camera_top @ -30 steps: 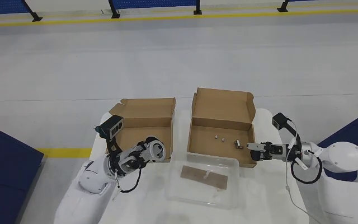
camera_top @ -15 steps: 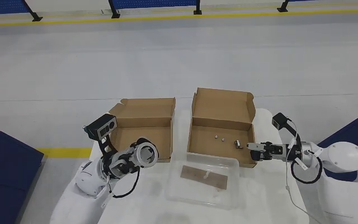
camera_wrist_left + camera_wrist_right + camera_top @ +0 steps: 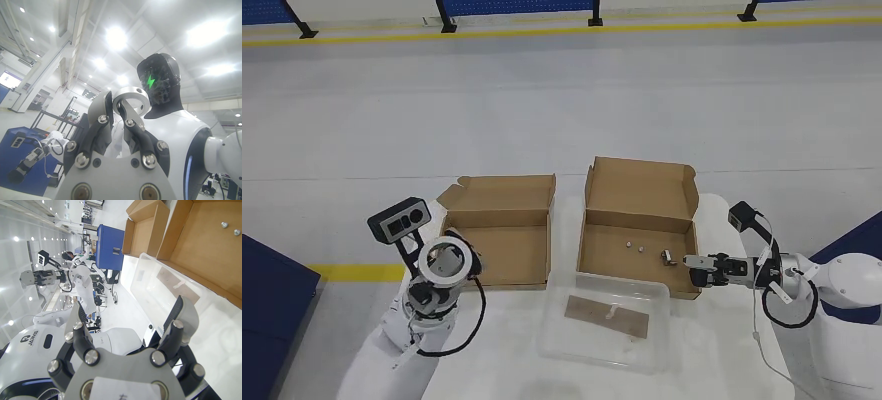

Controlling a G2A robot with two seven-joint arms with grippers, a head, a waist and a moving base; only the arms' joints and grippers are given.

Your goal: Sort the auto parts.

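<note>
Step in hand: the ring [image 3: 132,90] is already picked up; it looks to be held aloft for a check before going to a box.
Left gripper [image 3: 115,106]: up over the left end of the bench [image 3: 512,345], just beside the left box [image 3: 504,250], pointing upward. Its jaws are clamped on the ring's wall, one inside the hole and one outside.
Ring: a plain metal collar with small holes in its side, in the air and touching only the jaws.
Right gripper [image 3: 128,303]: well above the table by the near right corner of the right box [image 3: 637,215], jaws apart with nothing between them.
Right box: open, with two small screws [image 3: 634,243] on its floor.
Tray [image 3: 654,352]: clear plastic, in front of both boxes, with a brown card lying in it.
Next move: probably turn the wrist down, carry the ring over the box meant for it, and part the jaws low so it does not roll. Which box that is I cannot tell.
</note>
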